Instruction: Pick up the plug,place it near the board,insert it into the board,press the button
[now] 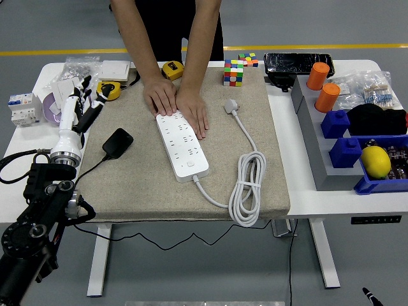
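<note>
**Plug lies free on the mat, left hand raised clear of it**

Black plug adapter (117,143), a small blocky plastic body with a thin black cord trailing off its near-left corner, sits flat on the beige felt mat (146,185), left of the long white power strip (182,144) and well apart from it. Nothing is touching it.

Handling, as a judgement: light, rigid, smooth-sided, likely to skid on a glancing touch, though the felt should give some friction. The cord will drag and may twist the body as you lift. Take it across the two long sides, fingers off the pronged face, which is not visible.

Left hand (81,102) stands above the plug's far-left, over the table's left clutter, forearm pointing away from you, fingers loosely extended and holding nothing. Right arm is out of view.

A person's hands (178,105) press flat on the strip's far end, steadying it.
</note>
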`<state>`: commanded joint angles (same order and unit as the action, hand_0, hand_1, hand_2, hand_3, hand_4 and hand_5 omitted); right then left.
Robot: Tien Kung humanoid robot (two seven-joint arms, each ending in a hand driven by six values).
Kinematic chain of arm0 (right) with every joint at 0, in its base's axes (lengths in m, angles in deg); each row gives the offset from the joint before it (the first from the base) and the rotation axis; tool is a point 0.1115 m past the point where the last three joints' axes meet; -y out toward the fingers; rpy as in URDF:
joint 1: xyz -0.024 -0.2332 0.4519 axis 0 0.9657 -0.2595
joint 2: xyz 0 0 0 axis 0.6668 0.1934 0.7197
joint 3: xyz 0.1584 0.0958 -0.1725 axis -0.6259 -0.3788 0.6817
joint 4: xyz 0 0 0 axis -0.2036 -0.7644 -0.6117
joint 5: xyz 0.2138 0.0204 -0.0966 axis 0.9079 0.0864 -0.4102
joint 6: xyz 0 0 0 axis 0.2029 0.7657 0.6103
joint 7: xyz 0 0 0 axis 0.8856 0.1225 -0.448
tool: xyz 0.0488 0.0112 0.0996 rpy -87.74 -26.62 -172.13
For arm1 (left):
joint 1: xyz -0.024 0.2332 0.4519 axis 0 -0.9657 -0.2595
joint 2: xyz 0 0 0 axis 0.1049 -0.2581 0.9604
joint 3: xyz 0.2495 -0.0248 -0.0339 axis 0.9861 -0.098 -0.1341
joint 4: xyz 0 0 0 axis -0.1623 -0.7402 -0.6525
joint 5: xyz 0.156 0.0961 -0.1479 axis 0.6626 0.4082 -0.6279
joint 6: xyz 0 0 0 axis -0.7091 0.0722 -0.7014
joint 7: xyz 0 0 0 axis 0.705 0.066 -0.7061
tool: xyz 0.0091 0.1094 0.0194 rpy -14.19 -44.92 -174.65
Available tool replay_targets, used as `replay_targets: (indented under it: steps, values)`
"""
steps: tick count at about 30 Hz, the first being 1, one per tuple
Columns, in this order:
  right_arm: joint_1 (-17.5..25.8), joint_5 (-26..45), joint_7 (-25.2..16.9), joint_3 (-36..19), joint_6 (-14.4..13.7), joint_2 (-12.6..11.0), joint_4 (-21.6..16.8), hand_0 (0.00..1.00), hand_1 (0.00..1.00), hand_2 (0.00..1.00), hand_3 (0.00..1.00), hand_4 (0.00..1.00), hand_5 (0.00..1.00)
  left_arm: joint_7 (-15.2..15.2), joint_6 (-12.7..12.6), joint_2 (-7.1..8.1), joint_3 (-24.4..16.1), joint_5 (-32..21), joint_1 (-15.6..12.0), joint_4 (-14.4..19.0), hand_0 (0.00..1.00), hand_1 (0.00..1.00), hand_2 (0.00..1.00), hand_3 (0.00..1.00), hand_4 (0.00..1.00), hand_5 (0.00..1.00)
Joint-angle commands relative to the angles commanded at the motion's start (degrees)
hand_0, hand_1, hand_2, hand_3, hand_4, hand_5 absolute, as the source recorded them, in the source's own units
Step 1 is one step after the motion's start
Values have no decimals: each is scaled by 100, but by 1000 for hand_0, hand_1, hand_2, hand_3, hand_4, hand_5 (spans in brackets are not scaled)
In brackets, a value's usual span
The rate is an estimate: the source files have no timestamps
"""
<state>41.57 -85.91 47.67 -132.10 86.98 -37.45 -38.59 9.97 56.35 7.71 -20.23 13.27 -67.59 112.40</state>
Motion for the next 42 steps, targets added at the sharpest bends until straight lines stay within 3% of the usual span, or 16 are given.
replay_targets:
  steps: [1,2,6,8,13,17,27,42]
  values:
    - [6,-11,3,-9,0,0,0,822,742,741,773,998,998,111,136,-9,-123,-223,-98,169,933,985,930,892,998,866]
    - [9,-17,4,-15,1,1,0,821,743,741,773,998,998,156,234,-12,-217,-447,-164,310,922,976,930,905,998,951]
    - [18,-11,-3,-21,-1,2,0,821,743,741,773,998,998,179,617,6,-603,-1358,-493,693,922,976,930,905,998,951]
    - [23,-8,-4,-22,-1,5,0,822,742,741,773,998,998,169,697,18,-818,-1842,-670,748,914,959,921,900,998,998]
    - [33,3,-6,-22,-4,9,0,822,742,741,773,998,998,123,849,43,-1169,-3071,-1054,784,914,959,921,900,998,998]
    - [51,5,-4,-33,-6,15,0,821,742,741,773,998,998,65,987,-28,-1408,-3964,-1248,798,887,921,898,888,998,998]
    - [33,36,-17,-40,-13,17,0,821,742,741,773,998,998,-304,1338,-28,-1572,-3879,-1421,713,856,870,842,844,998,998]
    - [43,27,-16,-58,-16,32,0,821,741,741,773,998,998,-442,1388,-28,-1539,-3741,-1382,718,856,853,832,837,998,998]
